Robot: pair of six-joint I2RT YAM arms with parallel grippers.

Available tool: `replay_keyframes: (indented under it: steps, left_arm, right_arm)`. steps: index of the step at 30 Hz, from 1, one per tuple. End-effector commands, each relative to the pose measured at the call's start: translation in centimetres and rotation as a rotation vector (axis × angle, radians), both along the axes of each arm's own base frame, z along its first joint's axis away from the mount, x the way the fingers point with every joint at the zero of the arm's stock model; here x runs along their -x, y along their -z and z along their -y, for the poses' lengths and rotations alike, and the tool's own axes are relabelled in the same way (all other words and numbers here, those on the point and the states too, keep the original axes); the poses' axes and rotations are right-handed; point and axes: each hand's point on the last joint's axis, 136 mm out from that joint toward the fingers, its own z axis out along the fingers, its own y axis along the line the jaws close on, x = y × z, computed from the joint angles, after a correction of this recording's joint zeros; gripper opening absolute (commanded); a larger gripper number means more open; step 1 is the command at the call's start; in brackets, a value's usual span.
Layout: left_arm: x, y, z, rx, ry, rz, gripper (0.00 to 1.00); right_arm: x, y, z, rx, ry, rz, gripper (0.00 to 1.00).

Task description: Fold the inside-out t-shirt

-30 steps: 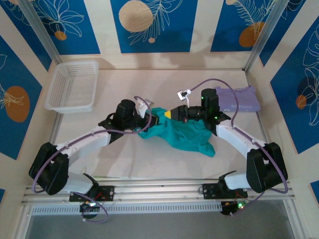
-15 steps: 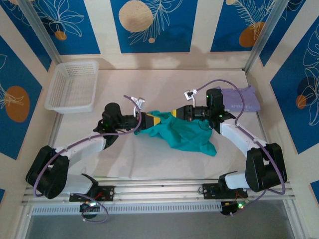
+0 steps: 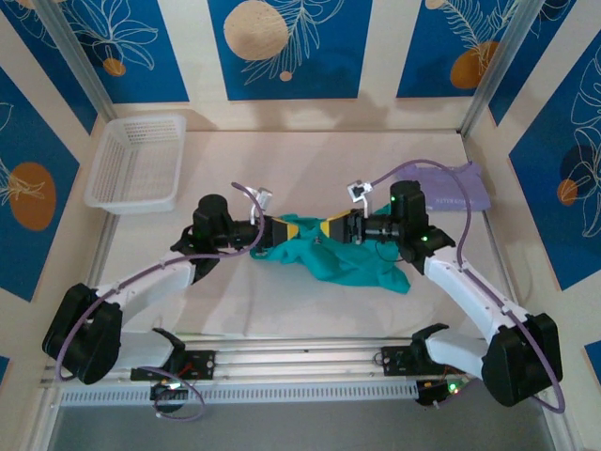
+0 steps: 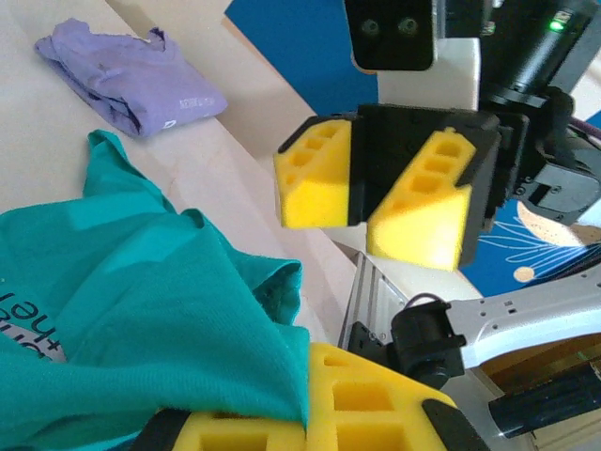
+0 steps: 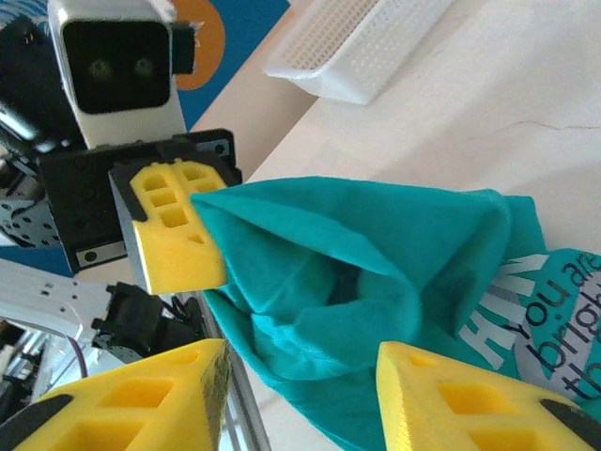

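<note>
The teal t-shirt [image 3: 352, 263] is bunched at the middle of the tabletop [image 3: 282, 160], its long axis left to right; "you are" is legible in its white print. A white basket [image 3: 136, 162] is set far left, a lavender shirt [image 3: 455, 188] far right. The t-shirt's left edge is pinched by the closed left hand [image 3: 286, 228]; the right hand [image 3: 333, 228] is parted, empty.

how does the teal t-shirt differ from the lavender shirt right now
The teal t-shirt is crumpled in the middle; the lavender shirt is folded flat at the far right. The left gripper pinches the teal t-shirt; nothing touches the lavender shirt. The teal t-shirt has large white lettering, the lavender shirt one small line of text. Only the lavender shirt lies fully on the table.
</note>
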Motion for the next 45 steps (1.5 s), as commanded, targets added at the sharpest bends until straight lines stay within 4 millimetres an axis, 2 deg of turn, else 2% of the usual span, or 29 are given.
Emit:
replay_keyframes:
  steps: [1, 7, 10, 12, 15, 17, 21, 24, 27, 32, 34, 37, 39, 41, 43, 45]
  left_arm:
    - [-0.5, -1.9, -0.2, 0.013, -0.014, 0.070, 0.00]
    - [-0.4, -1.8, -0.2, 0.012, -0.012, 0.069, 0.00]
    - [-0.3, -1.9, -0.2, 0.012, -0.012, 0.072, 0.00]
    - [-0.4, -1.8, -0.2, 0.009, -0.013, 0.072, 0.00]
    - [-0.4, -1.6, -0.2, 0.003, -0.016, 0.071, 0.00]
    - [-0.5, -1.5, -0.3, -0.001, -0.026, 0.070, 0.00]
    - [-1.1, -1.5, -0.9, 0.005, -0.060, 0.059, 0.00]
    - [-1.4, -1.6, -1.5, 0.031, -0.066, 0.041, 0.00]
    - [-1.6, -1.3, -2.0, 0.036, -0.082, 0.035, 0.00]
    - [-1.6, -1.3, -2.1, 0.036, -0.085, 0.043, 0.00]
    - [-1.3, -1.9, -2.0, 0.055, -0.074, 0.060, 0.00]
    - [-0.8, -3.1, -2.1, 0.099, -0.054, 0.089, 0.00]
    - [-0.5, -3.5, -2.1, 0.110, -0.048, 0.102, 0.00]
    - [-0.5, -3.5, -2.2, 0.106, -0.048, 0.103, 0.00]
    - [-0.4, -3.5, -2.2, 0.103, -0.048, 0.106, 0.00]
    - [-0.4, -3.4, -2.2, 0.100, -0.049, 0.105, 0.00]
  right_arm:
    - [-0.5, 1.0, -0.5, 0.071, 0.035, 0.011, 0.47]
    - [-0.8, 1.5, -1.9, 0.123, 0.029, 0.030, 0.46]
    - [-0.7, 1.4, -2.3, 0.118, 0.024, 0.035, 0.38]
    - [-0.8, 1.2, -2.3, 0.119, 0.025, 0.043, 0.29]
    - [-0.8, 1.0, -2.2, 0.123, 0.032, 0.053, 0.07]
    - [-0.7, 0.6, -1.9, 0.132, 0.036, 0.071, 0.00]
    - [-0.1, -1.0, -0.5, 0.111, 0.034, 0.124, 0.00]
    - [1.3, -2.9, 0.2, 0.022, -0.024, 0.180, 0.00]
    - [2.5, -3.5, 0.4, -0.035, -0.071, 0.216, 0.00]
    - [3.2, -2.8, -0.2, -0.067, -0.132, 0.220, 0.00]
    - [2.6, -2.0, -0.2, -0.037, -0.107, 0.198, 0.00]
    - [0.6, 0.5, 0.1, 0.071, -0.017, 0.136, 0.00]
    - [-0.9, 2.3, 0.8, 0.157, 0.073, 0.067, 0.07]
    - [-1.6, 3.0, 1.3, 0.202, 0.115, 0.038, 0.16]
    - [-1.7, 2.6, 1.4, 0.224, 0.132, 0.052, 0.25]
    - [-1.3, 1.2, 1.4, 0.225, 0.126, 0.111, 0.30]
